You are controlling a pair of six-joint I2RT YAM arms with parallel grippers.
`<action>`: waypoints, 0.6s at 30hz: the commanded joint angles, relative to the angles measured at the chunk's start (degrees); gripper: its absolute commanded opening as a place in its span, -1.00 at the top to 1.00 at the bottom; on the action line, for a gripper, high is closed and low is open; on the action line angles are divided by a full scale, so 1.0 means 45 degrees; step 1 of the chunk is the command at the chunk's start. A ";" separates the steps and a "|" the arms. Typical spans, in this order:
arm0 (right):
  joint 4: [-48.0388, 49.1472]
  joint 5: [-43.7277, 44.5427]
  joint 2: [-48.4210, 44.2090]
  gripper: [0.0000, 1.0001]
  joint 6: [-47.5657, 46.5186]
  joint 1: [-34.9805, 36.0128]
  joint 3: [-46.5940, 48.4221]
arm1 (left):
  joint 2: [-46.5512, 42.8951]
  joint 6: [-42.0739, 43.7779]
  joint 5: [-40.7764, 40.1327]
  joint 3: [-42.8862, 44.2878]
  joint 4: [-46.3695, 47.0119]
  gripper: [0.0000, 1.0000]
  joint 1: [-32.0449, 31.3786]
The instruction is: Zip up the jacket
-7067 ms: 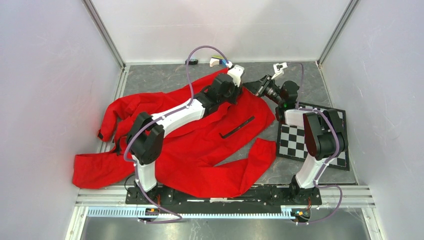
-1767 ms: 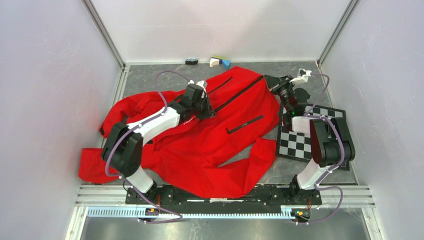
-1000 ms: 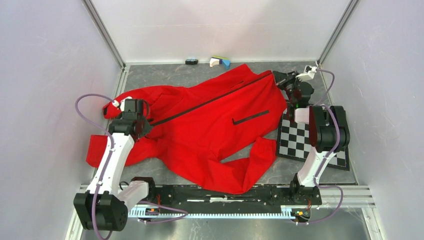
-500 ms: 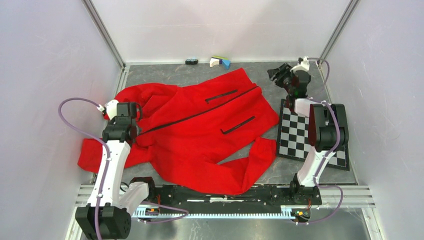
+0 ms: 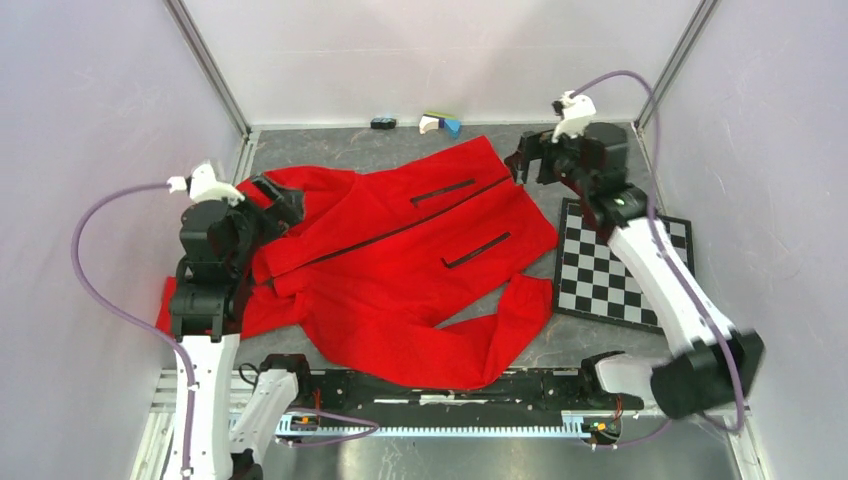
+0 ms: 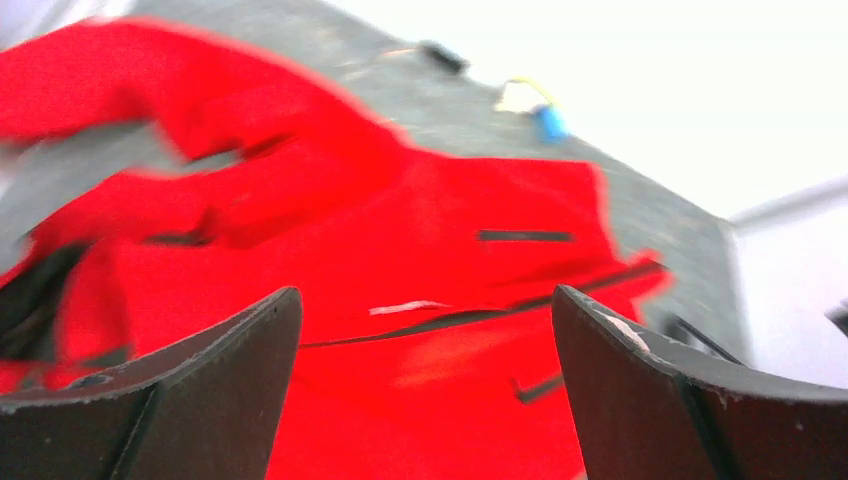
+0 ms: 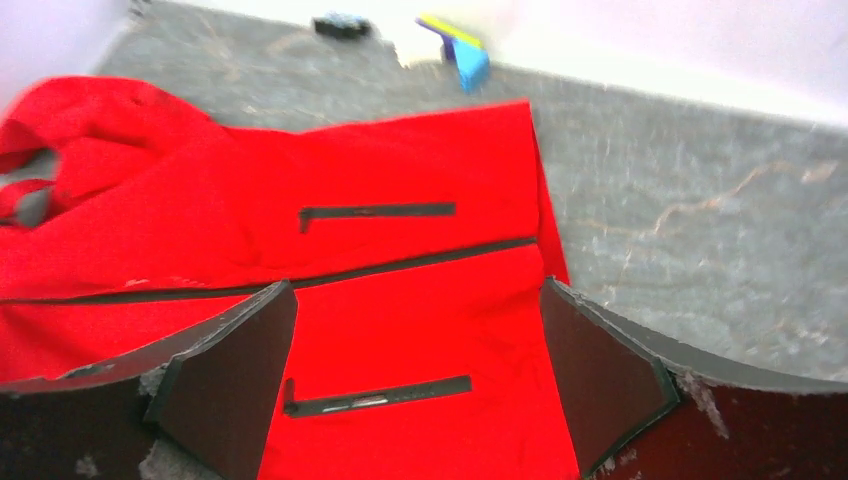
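Observation:
The red jacket (image 5: 400, 270) lies spread flat on the grey table, its dark front zipper (image 5: 400, 225) running diagonally from the lower left to the upper right. A black pocket strip (image 5: 445, 192) lies on one side of that line and a second (image 5: 477, 250) on the other. My left gripper (image 5: 272, 198) hangs open above the jacket's left end, holding nothing. My right gripper (image 5: 525, 160) hangs open above the jacket's upper right corner, also bare. The left wrist view shows the jacket (image 6: 400, 410), blurred, below the left gripper (image 6: 425, 300). The right wrist view shows the zipper (image 7: 400, 265) beyond the right gripper (image 7: 417, 290).
A black-and-white checkerboard (image 5: 620, 265) lies on the table to the right of the jacket. A small black object (image 5: 383, 123) and a white, blue and yellow object (image 5: 440, 124) sit by the back wall. Pale walls close in three sides.
Both grippers have opened and let go of the jacket's two ends, then risen above the table. The jacket, earlier pulled taut between them, has settled flat.

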 commanded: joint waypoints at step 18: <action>-0.2465 0.1778 -0.9266 -0.96 -0.1705 -0.0098 0.1438 | -0.0259 0.4412 0.7057 0.4296 0.4135 -0.99 -0.3629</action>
